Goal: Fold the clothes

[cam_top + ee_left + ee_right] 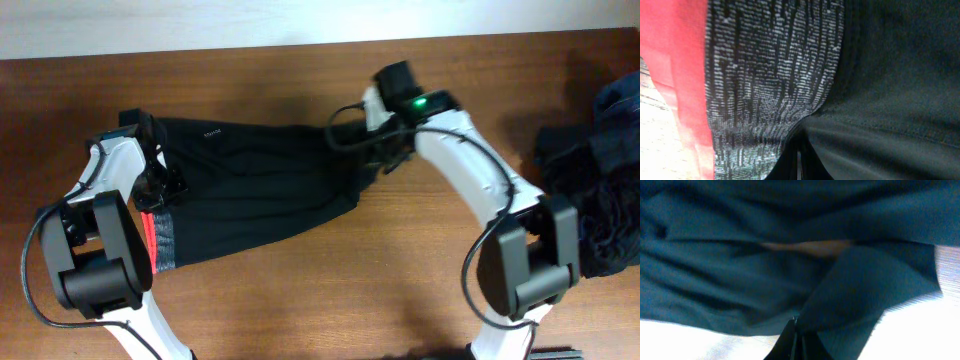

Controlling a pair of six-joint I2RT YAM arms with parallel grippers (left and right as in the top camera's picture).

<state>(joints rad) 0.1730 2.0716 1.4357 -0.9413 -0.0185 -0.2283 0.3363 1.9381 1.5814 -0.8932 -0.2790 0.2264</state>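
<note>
The clothes, long black pants, lie spread across the table from left to centre. Their grey waistband and red inner edge are at the lower left. My left gripper is at the waistband end. In the left wrist view it is shut on fabric where the grey waistband meets the black cloth, with the red edge to the left. My right gripper is at the leg end. In the right wrist view it is shut on a fold of the dark cloth.
A heap of dark and blue denim garments lies at the right edge of the wooden table. The table's far edge runs along the top of the overhead view. Both arm bases stand at the near edge.
</note>
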